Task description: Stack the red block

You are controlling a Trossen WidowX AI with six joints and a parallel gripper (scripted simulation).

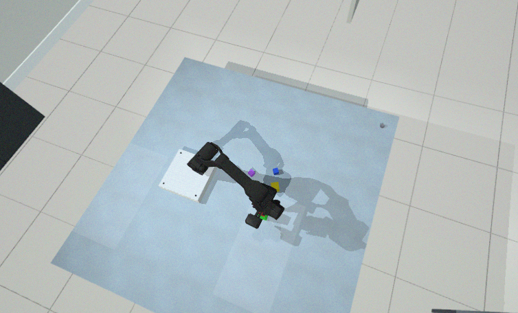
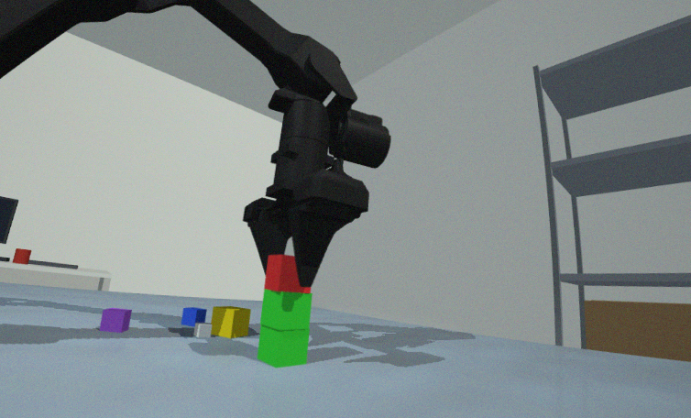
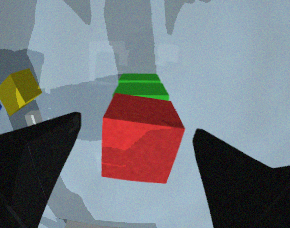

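Note:
The red block (image 2: pixel 281 272) (image 3: pixel 141 140) sits on top of the green tower (image 2: pixel 284 326) (image 3: pixel 143 86), which stands upright as two stacked green blocks. In the top view only a bit of the green tower (image 1: pixel 264 217) shows under the arm. My gripper (image 2: pixel 289 269) (image 3: pixel 139 128) (image 1: pixel 262 217) is open. Its fingers stand on either side of the red block, with a gap visible on both sides in the wrist view.
A yellow block (image 2: pixel 229 321) (image 1: pixel 275 187) (image 3: pixel 19 90), a blue block (image 2: pixel 192 315) (image 1: pixel 275 171), a small grey block (image 2: pixel 202 330) and a purple block (image 2: pixel 115 319) (image 1: pixel 251 172) lie left of and behind the tower. The arm's white base plate (image 1: pixel 179 180) is farther off. A shelf rack (image 2: pixel 561 207) stands at the right.

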